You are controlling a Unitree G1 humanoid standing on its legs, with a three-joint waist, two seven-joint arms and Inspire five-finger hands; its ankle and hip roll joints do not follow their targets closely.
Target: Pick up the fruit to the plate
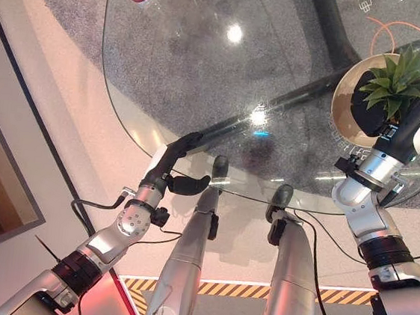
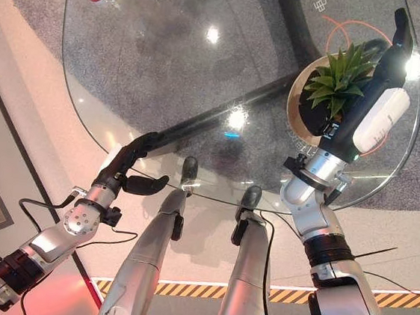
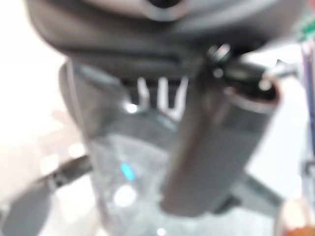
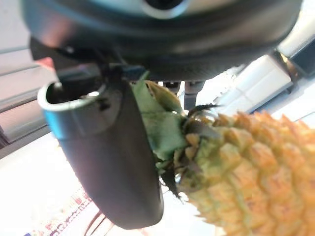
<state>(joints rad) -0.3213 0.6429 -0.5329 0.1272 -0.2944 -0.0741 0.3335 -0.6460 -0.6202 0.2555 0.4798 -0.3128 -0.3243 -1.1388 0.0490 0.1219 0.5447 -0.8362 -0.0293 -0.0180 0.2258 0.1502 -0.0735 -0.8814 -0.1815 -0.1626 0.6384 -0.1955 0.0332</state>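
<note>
Right wrist view: pineapple [image 4: 246,167] crown-first toward palm

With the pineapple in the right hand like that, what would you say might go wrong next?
The right hand seems to hold the pineapple near its leafy crown, so the heavy body could swing or slip. It hangs over the plate on the glass table; a drop might knock the plate or strike the glass hard.

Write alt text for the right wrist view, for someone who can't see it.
Seen from very close, the robot's dark right hand grips a pineapple where its green leafy crown meets the yellow, scaly fruit. Bright, blurred surroundings lie behind.
</note>
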